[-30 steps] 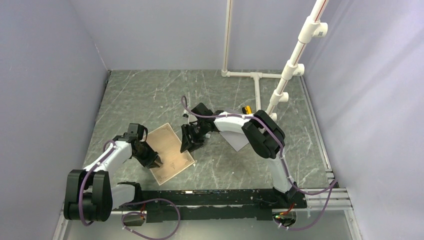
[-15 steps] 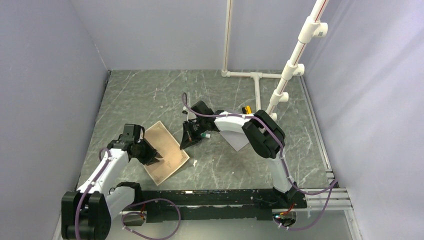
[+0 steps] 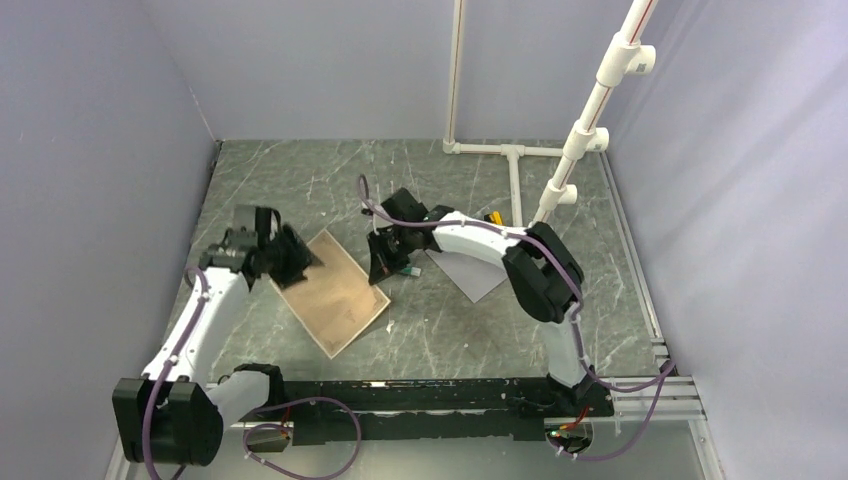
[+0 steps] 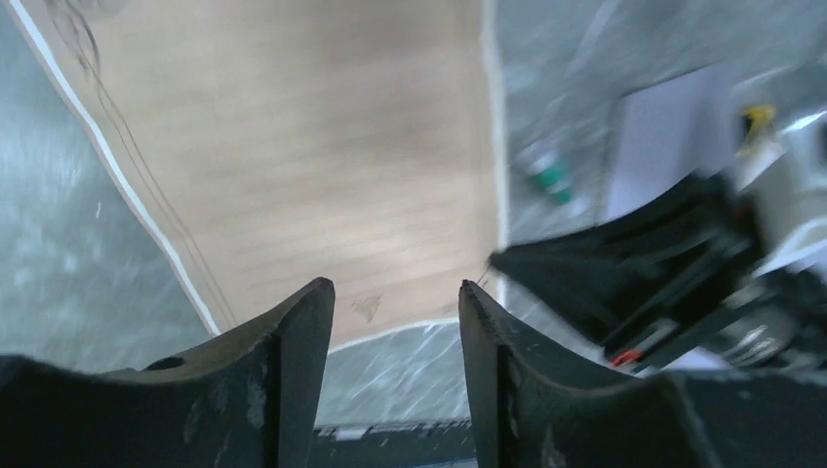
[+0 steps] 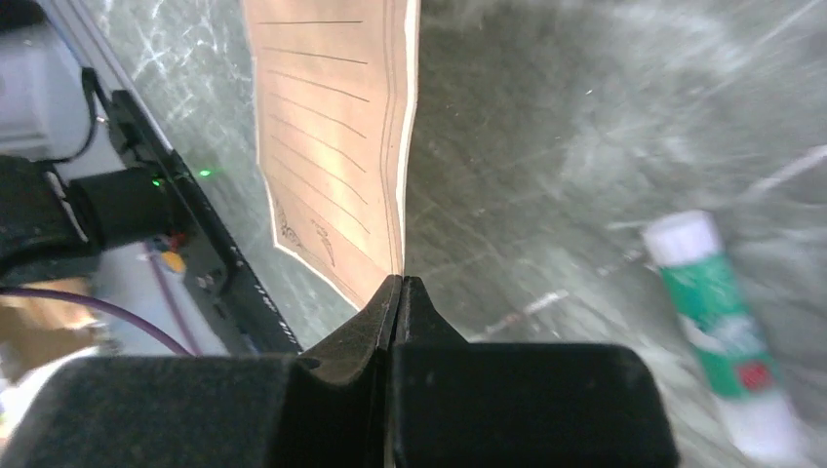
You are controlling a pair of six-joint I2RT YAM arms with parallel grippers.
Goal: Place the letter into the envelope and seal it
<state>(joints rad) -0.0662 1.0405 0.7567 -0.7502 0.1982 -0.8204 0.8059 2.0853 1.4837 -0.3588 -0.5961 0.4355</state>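
Note:
The tan letter lies on the table, its right edge raised. That edge runs into the closed jaws of my right gripper, which is shut on it. My left gripper hovers at the letter's far-left edge, open, with nothing between its fingers. The grey envelope lies flat to the right, partly hidden under the right arm.
A green-and-white glue stick lies on the table between letter and envelope. A white pipe frame stands at the back right, with a small yellow object near it. Walls close in the left, back and right sides.
My left gripper let go of the letter, opened and rose toward the back. My right gripper closed on the letter's right edge. The letter shifted slightly away from me.

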